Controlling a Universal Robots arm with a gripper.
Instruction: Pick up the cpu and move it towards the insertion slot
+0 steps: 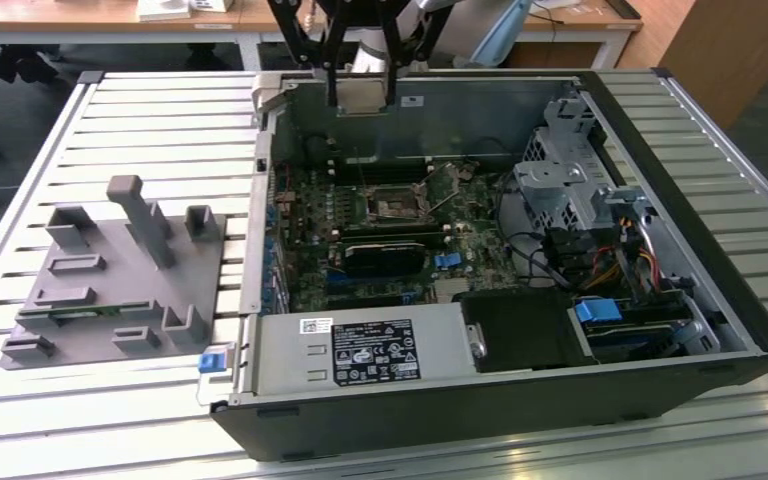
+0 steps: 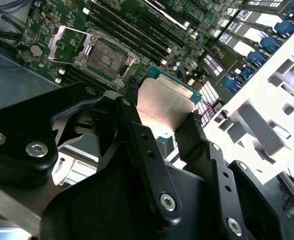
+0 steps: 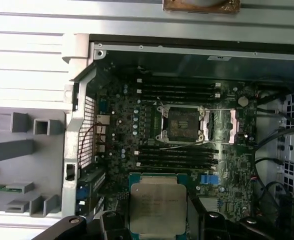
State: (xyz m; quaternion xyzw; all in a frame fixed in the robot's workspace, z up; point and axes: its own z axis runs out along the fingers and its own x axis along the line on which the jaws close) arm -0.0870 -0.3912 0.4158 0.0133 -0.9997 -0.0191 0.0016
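Exterior view: high, oblique, wide. Both wrist views: high above motherboard, insertion slot (image 3: 183, 123) some way off.

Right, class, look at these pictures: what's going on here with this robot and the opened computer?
A robot arm is working over an open computer case. Its gripper is shut on the cpu, holding it by its edges in the air above the motherboard. The insertion slot lies open and empty, and the cpu has not reached it. A grey fixture with upright posts sits on the table beside the case.
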